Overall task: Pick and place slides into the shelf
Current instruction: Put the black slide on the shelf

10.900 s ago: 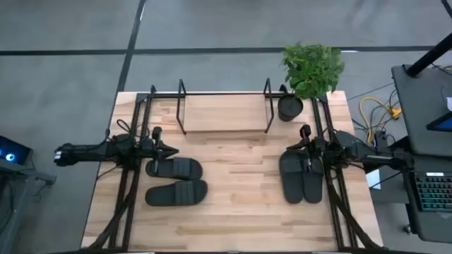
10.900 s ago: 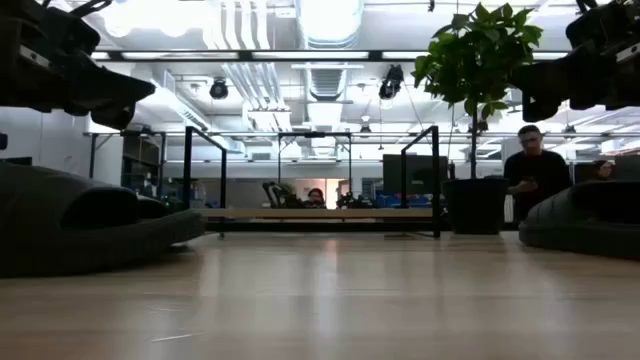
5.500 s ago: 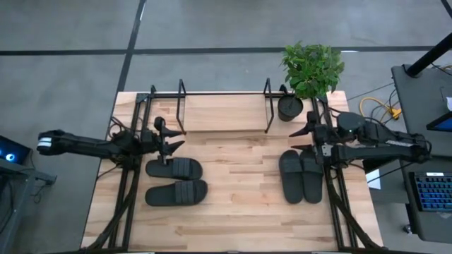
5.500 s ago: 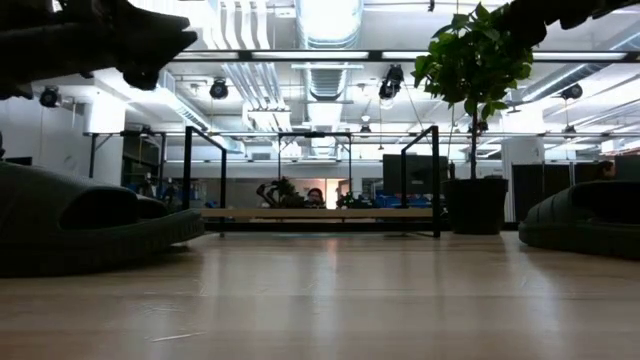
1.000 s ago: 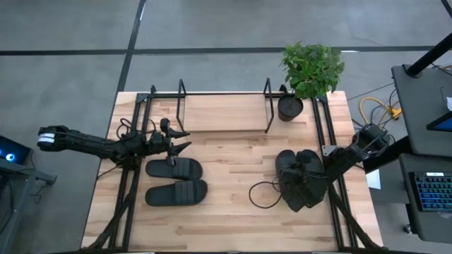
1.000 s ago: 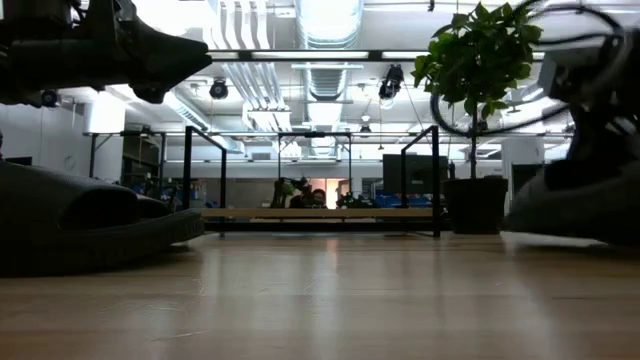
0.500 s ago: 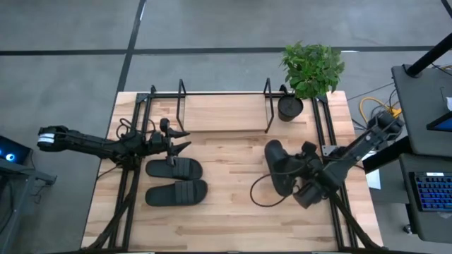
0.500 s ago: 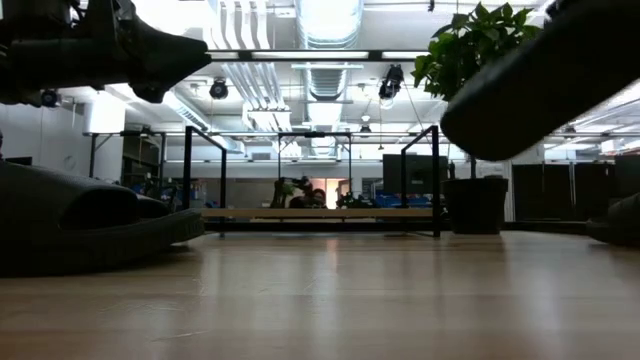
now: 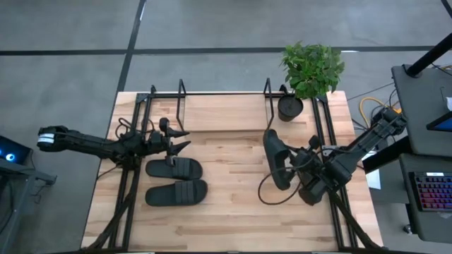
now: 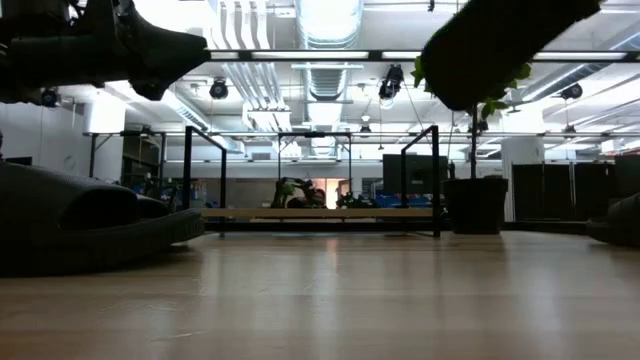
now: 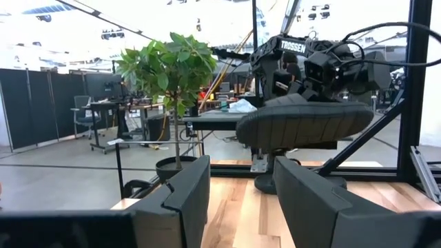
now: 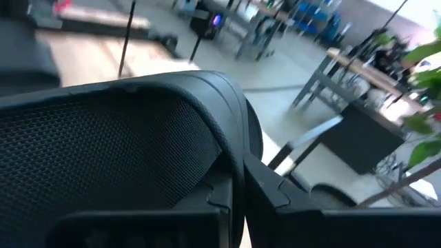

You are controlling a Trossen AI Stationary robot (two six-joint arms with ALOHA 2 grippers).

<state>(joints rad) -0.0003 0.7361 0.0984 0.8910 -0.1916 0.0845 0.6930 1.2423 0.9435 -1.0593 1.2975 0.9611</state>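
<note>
Two black slides (image 9: 174, 168) (image 9: 176, 192) lie flat on their soles at the table's left. My left gripper (image 9: 174, 145) hovers open just beyond the farther one, touching nothing. My right gripper (image 9: 295, 171) is shut on a third slide (image 9: 274, 158), held in the air right of centre and also seen in the left wrist view (image 11: 303, 124). Another slide (image 10: 620, 232) rests on the table at the right, mostly hidden under my right arm in the high view. The shelf (image 9: 224, 113) stands at the far edge, with wire uprights and a wooden base board. My right gripper holds the lifted slide by its broad strap, whose rim (image 12: 234, 145) runs between the fingers, with the strap's meshed inner face (image 12: 103, 151) to one side. The fingers come roughly level from the table's right. The slide hangs clear of the table and is tilted (image 10: 500, 40).
A potted plant (image 9: 311, 67) in a black pot (image 9: 289, 107) stands at the shelf's right end. A loop of cable (image 9: 270, 195) hangs from my right arm. Bare wood (image 9: 226, 212) lies between the two arms and along the near edge.
My right gripper has lifted one slide of the right pair off the table and carried it up, toward the table's left and a little toward the shelf. The slide has tilted as it rose. The other slide has stayed on the table.
</note>
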